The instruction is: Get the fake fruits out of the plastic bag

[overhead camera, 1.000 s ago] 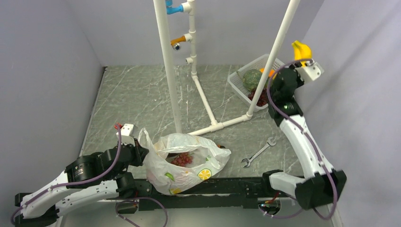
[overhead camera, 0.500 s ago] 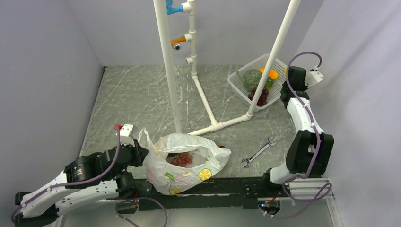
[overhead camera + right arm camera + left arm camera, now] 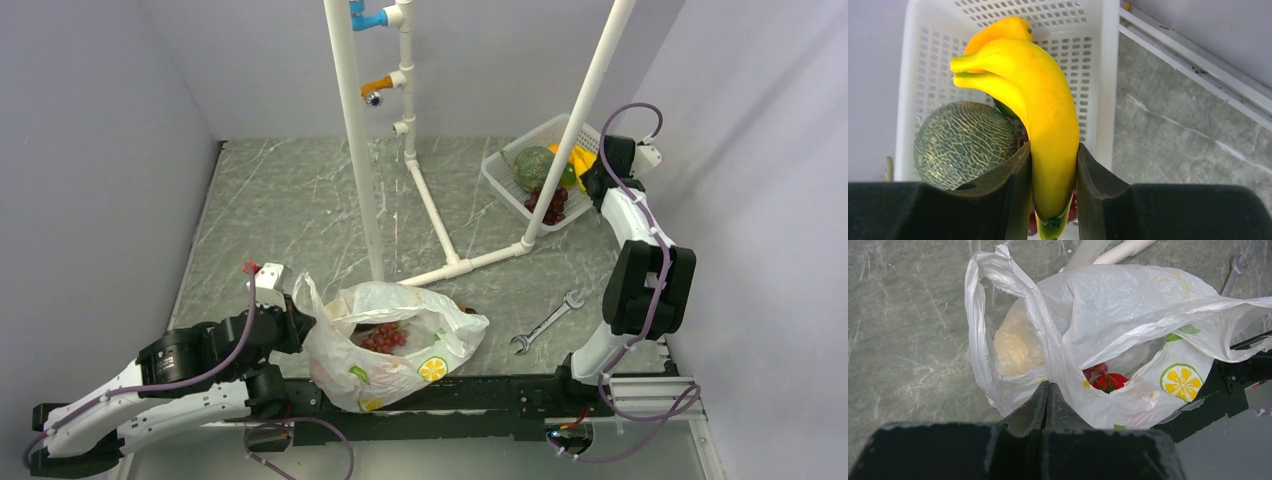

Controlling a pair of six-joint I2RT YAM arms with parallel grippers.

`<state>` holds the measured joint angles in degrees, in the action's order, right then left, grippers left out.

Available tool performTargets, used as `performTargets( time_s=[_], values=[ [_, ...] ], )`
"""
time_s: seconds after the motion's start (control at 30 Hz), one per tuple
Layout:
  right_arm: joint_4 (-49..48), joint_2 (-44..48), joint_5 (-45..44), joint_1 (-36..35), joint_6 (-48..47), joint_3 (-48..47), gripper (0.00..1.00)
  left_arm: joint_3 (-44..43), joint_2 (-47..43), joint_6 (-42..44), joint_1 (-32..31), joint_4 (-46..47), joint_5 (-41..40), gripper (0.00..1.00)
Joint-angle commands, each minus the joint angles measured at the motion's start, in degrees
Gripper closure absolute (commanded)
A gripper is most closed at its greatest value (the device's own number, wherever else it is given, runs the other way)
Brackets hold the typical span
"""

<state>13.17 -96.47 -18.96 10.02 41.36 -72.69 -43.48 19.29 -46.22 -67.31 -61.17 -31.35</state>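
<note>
The right claw [image 3: 1053, 167] was clamped on the banana [image 3: 1045, 110] (smooth, light, probably slippery, best held around its middle). The left claw [image 3: 1048, 392] pinched the thin, floppy plastic bag [image 3: 1128, 305].

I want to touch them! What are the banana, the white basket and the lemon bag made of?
The banana looks like smooth, glossy plastic: its yellow is very even, with a soft shine and no bruises. The white basket seems to be hard moulded plastic, with neat rows of little holes. The plastic bag looks like thin, cloudy film: it crinkles, folds and lets light through.
</note>
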Motion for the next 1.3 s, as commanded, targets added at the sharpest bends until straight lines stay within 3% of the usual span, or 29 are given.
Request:
performTargets(
  time_s=[0.0, 0.07, 0.23, 0.3, 0.63, 0.8, 0.9, 1.1, 1.27],
  values=[
    [-0.8, -2.7, -0.7, 0.1, -1.0, -5.9, 0.88, -0.5, -0.4, -0.6, -0.7, -0.2, -1.3, 1.0],
    [-0.7, -3.7, -1.5, 0.0, -1.6, -7.1, 0.85, -0.3, -0.6, -0.6, -0.8, -0.1, -1.3, 1.0],
    [2.4, -6.7, -2.3, 0.0, -4.3, -11.6, 0.3, -0.5, -0.5, -1.0, -1.2, -0.4, -1.6, 1.0],
    [4.5, -6.5, -2.3, -0.4, -4.0, -12.4, 0.21, -0.4, -0.3, -1.0, -1.3, -0.4, -1.7, 1.0],
    [13.0, 10.7, -17.2, -7.0, 5.3, -0.3, 0.2, -0.6, 0.5, -1.2, -1.6, -0.7, -1.8, 1.0],
    [13.2, 21.6, -24.1, -12.8, 6.8, 7.0, 0.26, -0.6, -0.1, -0.9, -1.8, -0.5, -1.4, 1.0],
    [15.1, 27.6, -27.0, -15.8, 9.1, 11.3, 0.34, -0.3, -0.7, -0.4, -2.1, 0.1, -1.3, 1.0],
    [16.6, 35.5, -26.6, -23.9, 13.4, 17.2, 0.39, -0.4, 0.0, -0.1, -2.4, 0.2, -0.8, 1.0],
    [17.9, 39.7, -21.8, -35.5, 13.2, 19.9, 0.39, -0.7, 0.6, -0.5, -3.0, -0.4, -1.1, 1.0]
  ],
)
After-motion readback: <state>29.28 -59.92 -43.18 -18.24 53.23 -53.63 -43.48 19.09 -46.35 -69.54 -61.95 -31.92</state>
